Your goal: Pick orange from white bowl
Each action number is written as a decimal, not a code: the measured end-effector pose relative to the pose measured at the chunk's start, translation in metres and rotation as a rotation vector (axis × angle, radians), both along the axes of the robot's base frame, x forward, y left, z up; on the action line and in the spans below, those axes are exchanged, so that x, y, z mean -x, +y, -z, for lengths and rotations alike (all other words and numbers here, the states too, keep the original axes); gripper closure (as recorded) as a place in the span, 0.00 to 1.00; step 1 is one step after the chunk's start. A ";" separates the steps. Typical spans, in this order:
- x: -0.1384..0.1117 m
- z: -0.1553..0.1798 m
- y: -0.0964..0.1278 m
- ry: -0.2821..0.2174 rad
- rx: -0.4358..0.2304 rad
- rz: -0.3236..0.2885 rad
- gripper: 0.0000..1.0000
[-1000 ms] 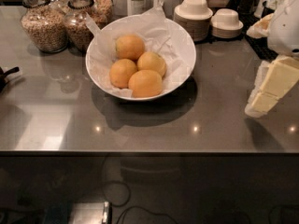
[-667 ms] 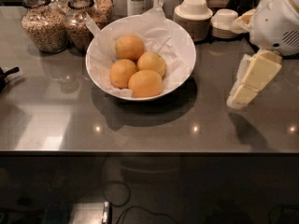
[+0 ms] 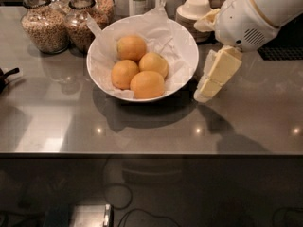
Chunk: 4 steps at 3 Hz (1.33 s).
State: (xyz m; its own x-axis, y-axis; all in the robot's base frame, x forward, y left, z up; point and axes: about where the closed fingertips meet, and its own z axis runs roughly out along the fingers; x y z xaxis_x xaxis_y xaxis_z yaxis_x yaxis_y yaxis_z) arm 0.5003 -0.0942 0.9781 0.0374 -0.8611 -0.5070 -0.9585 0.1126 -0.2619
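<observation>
Several yellow-orange oranges lie in the white bowl, which is lined with crinkled white paper and stands at the middle of the grey counter. The nearest orange is at the bowl's front, with others behind it. My gripper hangs from the white arm at the right. It points down and to the left, just outside the bowl's right rim and well above the counter. It holds nothing that shows.
Two glass jars of grain stand behind the bowl at the left. Small stacked white bowls sit at the back right, next to the arm. A dark object pokes in at the left edge. The counter's front edge runs across below the bowl.
My arm and gripper have moved left, from the right edge of the view to beside the bowl's right rim. The oranges and the bowl have not moved.
</observation>
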 end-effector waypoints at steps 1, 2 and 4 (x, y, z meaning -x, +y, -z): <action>-0.006 0.004 0.035 0.015 -0.071 -0.076 0.00; -0.007 0.002 0.064 0.010 -0.118 -0.141 0.00; -0.015 0.001 0.089 -0.043 -0.088 -0.155 0.00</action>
